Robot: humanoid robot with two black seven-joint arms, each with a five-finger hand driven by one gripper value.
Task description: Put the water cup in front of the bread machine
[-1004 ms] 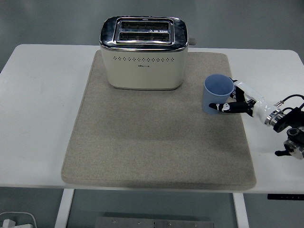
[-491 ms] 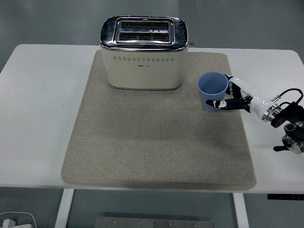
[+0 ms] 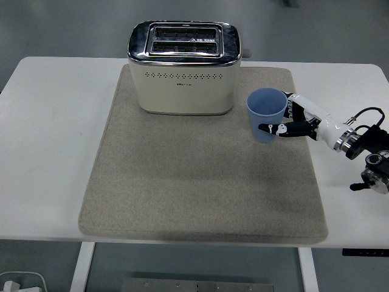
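Observation:
A light blue water cup (image 3: pixel 265 113) is upright over the right part of the grey mat (image 3: pixel 200 182), just right of the toaster's front right corner. My right hand (image 3: pixel 290 118) comes in from the right edge and is shut on the cup, its fingers (image 3: pixel 271 129) wrapped around the cup's right side. The cream and chrome toaster (image 3: pixel 183 67) stands at the back of the mat. I cannot tell whether the cup touches the mat. The left arm is out of view.
The white table (image 3: pixel 48 152) extends on both sides of the mat. The mat area in front of the toaster (image 3: pixel 182 164) is bare. A cable and wrist joint (image 3: pixel 371 164) lie near the table's right edge.
My right hand has carried the cup leftward and slightly back, closer to the toaster's right front corner.

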